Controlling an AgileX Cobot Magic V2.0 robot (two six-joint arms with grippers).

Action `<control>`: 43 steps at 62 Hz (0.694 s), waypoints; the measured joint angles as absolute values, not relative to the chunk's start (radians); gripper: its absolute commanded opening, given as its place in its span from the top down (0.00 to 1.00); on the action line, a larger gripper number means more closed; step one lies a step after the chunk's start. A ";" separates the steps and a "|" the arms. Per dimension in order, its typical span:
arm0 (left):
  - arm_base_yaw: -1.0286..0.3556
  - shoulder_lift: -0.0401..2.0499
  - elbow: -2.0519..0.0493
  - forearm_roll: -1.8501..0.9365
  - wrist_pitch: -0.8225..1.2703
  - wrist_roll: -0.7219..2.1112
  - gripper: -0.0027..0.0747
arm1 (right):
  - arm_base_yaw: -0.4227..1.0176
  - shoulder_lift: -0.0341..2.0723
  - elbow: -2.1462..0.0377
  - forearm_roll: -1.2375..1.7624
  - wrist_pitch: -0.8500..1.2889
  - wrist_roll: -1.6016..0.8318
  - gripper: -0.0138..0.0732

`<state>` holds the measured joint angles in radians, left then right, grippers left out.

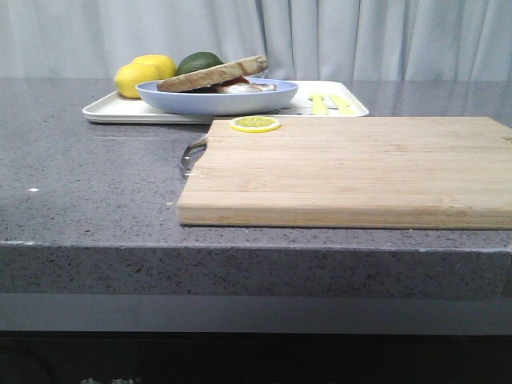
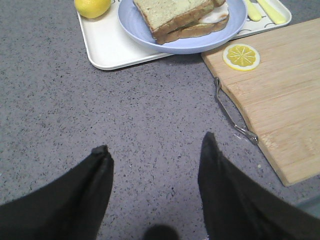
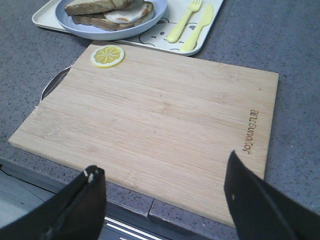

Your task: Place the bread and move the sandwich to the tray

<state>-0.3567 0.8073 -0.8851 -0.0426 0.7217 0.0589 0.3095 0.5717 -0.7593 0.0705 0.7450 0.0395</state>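
The sandwich [image 1: 216, 76] lies in the pale-blue plate [image 1: 216, 98], which stands on the white tray [image 1: 120, 110] at the back left. The bread [image 2: 172, 10] lies tilted as the top slice over the fried egg [image 2: 217, 12] and the lower slice. The sandwich [image 3: 107, 12] also shows in the right wrist view. My left gripper [image 2: 156, 142] is open and empty over bare grey counter, nearer than the tray [image 2: 107, 47]. My right gripper [image 3: 163, 161] is open and empty over the near edge of the cutting board. Neither gripper shows in the front view.
A wooden cutting board [image 1: 352, 168] with a metal handle [image 2: 232, 115] fills the middle and right; a lemon slice [image 1: 255, 124] lies on its far left corner. Two lemons [image 1: 144, 74] and an avocado [image 1: 198, 61] sit on the tray, with a yellow fork and knife [image 3: 190, 22].
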 measured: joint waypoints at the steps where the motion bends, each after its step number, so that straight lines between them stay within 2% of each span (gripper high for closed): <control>1: -0.357 0.792 -0.869 -0.043 0.713 0.059 0.47 | 0.310 0.572 -0.759 0.070 0.745 0.040 0.24; 12: -0.357 0.634 -0.726 -0.040 0.628 0.060 0.47 | 0.310 0.572 -0.759 0.070 0.745 0.040 0.24; 24: -0.357 0.599 -0.689 -0.016 0.611 0.061 0.48 | 0.310 0.572 -0.759 0.069 0.745 0.040 0.27; 29: -0.357 0.599 -0.689 -0.012 0.599 0.061 0.57 | 0.310 0.572 -0.759 0.067 0.745 0.040 0.37; 38: -0.357 0.597 -0.689 -0.007 0.591 0.061 0.83 | 0.310 0.572 -0.759 0.065 0.746 0.040 0.69; 43: -0.357 0.598 -0.689 -0.007 0.590 0.061 0.96 | 0.310 0.572 -0.759 0.065 0.747 0.040 0.82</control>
